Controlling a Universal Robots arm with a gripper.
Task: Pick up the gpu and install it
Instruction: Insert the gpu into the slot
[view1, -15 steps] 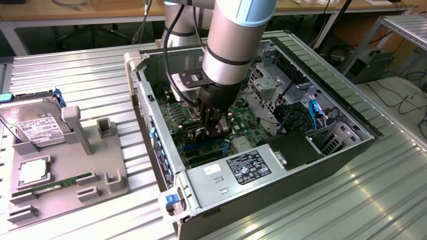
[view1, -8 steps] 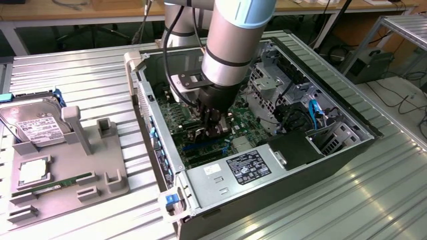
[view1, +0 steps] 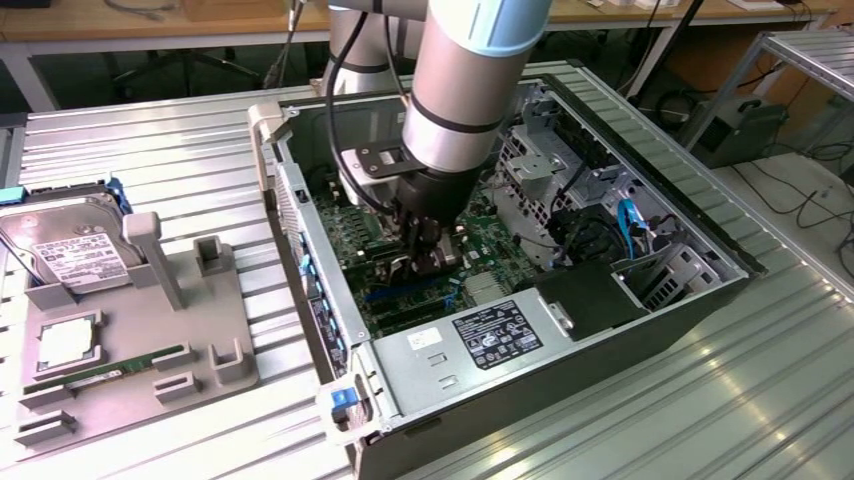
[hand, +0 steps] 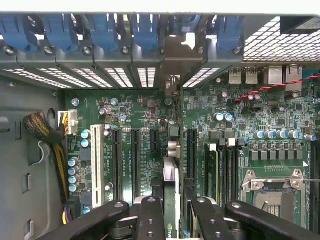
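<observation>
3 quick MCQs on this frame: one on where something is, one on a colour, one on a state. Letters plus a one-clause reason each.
1. Where is the gripper?
A. inside the open PC case, over the motherboard
B. above the hard drive
C. outside the case

2. What colour are the clips along the expansion slot openings?
A. red
B. blue
C. yellow

3. What is the state of the gpu?
A. lying on the grey tray
B. held edge-on between the fingers
C. flat on the power supply

Answers: 1 A, the arm reaches down into the case. 2 B, the wrist view shows blue clips. 3 B, the card sits upright between both fingers.
</observation>
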